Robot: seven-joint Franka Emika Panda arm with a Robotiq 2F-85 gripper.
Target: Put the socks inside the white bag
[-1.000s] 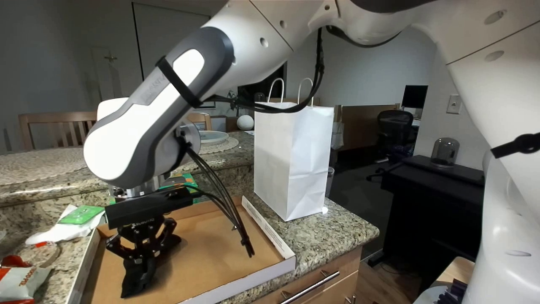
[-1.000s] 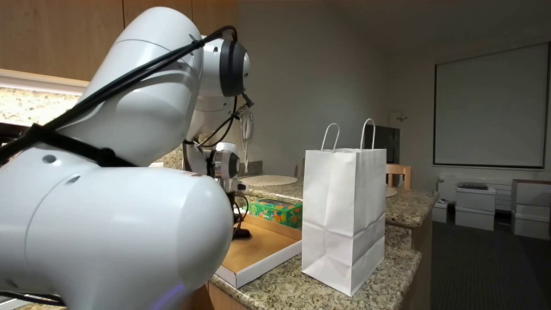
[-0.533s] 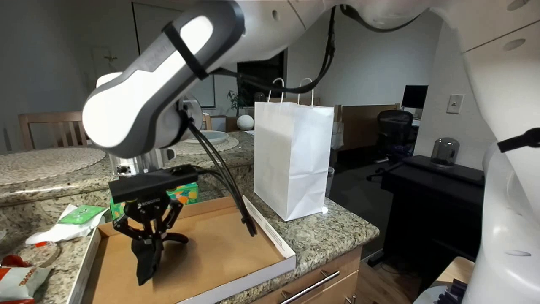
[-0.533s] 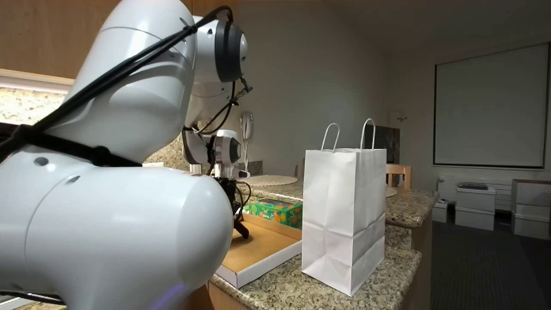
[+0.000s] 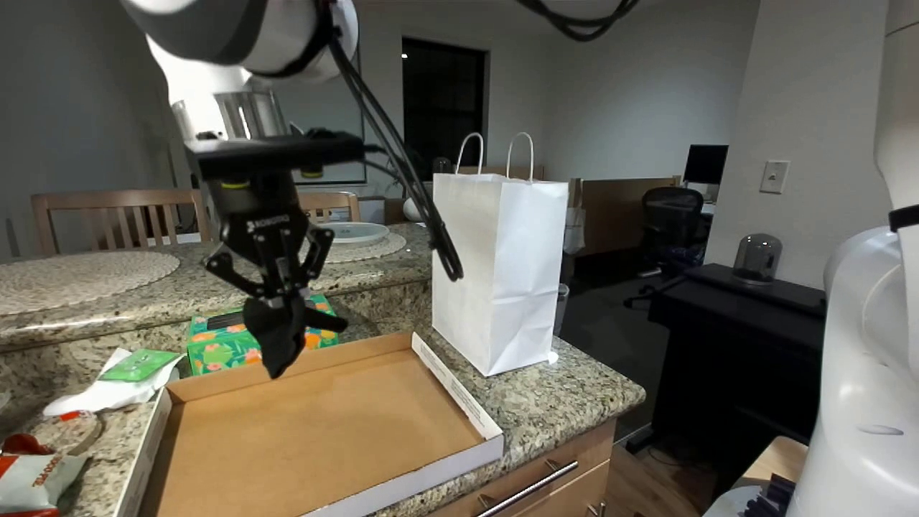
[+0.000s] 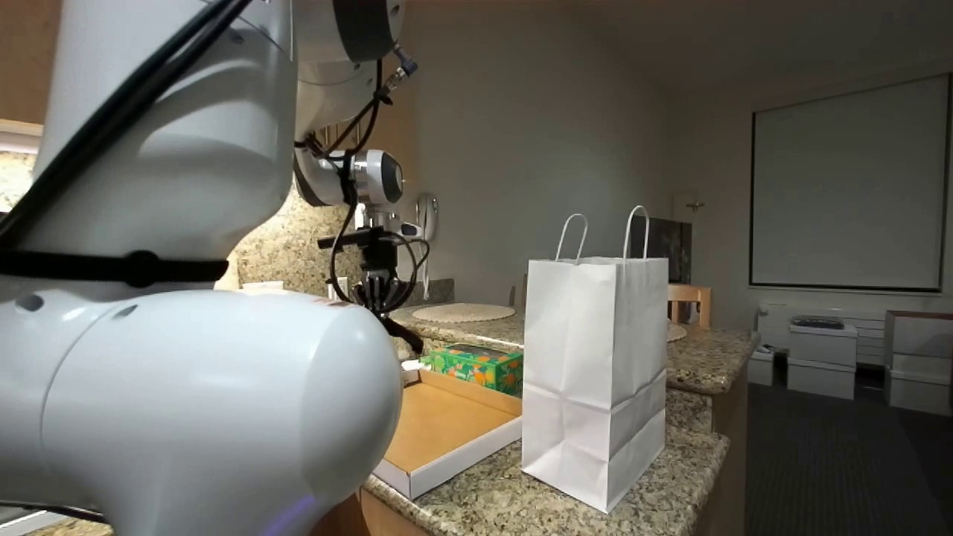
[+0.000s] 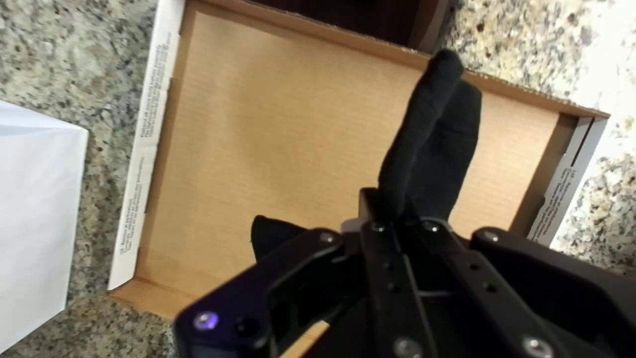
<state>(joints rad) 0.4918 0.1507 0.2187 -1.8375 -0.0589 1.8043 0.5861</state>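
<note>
Kitchen corner, speckled granite surface, gray wall behind, lighting dim. Raised ledge at back carries woven placemats and a pale plate; wooden chairs past it. Fingers pinched together on a black sock, lifted over the brown cardboard tray. Sock droops below the grip, seen in both exterior views, partly hidden by the arm in an exterior view. Dark fabric end also juts out at the side of the fingers; can't tell if same sock or a second. White paper bag upright on the surface, creased low down, just beside tray, strip of granite between. Sock is outside the bag, apart from it; bag's inside hidden in all views. Green floral box sits behind tray. Across the tray from the bag: green packet on white paper, red-and-white snack packet nearby.
</note>
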